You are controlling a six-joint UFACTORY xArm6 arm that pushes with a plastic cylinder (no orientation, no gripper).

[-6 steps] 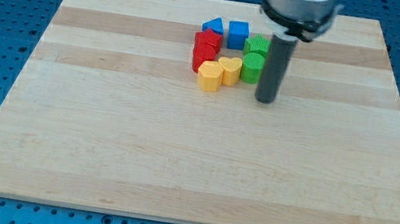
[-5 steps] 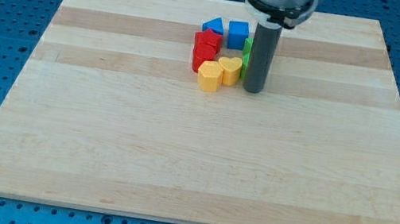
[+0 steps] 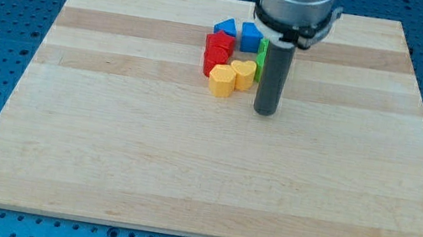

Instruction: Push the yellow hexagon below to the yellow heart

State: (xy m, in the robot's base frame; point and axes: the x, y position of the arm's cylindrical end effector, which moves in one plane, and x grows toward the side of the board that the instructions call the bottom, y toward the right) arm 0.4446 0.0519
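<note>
The yellow hexagon (image 3: 221,79) sits on the wooden board (image 3: 187,166), touching the yellow heart (image 3: 242,73) on the heart's lower left. My tip (image 3: 264,111) rests on the board just right of and below the yellow heart, a short gap from both yellow blocks. The rod stands in front of the green blocks (image 3: 261,58) and hides most of them.
Two red blocks (image 3: 217,51) lie left of the yellow pair. A blue block (image 3: 226,27) and a blue cube (image 3: 250,34) lie above them, near the view's top. All blocks form one tight cluster.
My tip has moved left from beside the green blocks and then down toward the view's bottom. No block has visibly moved.
</note>
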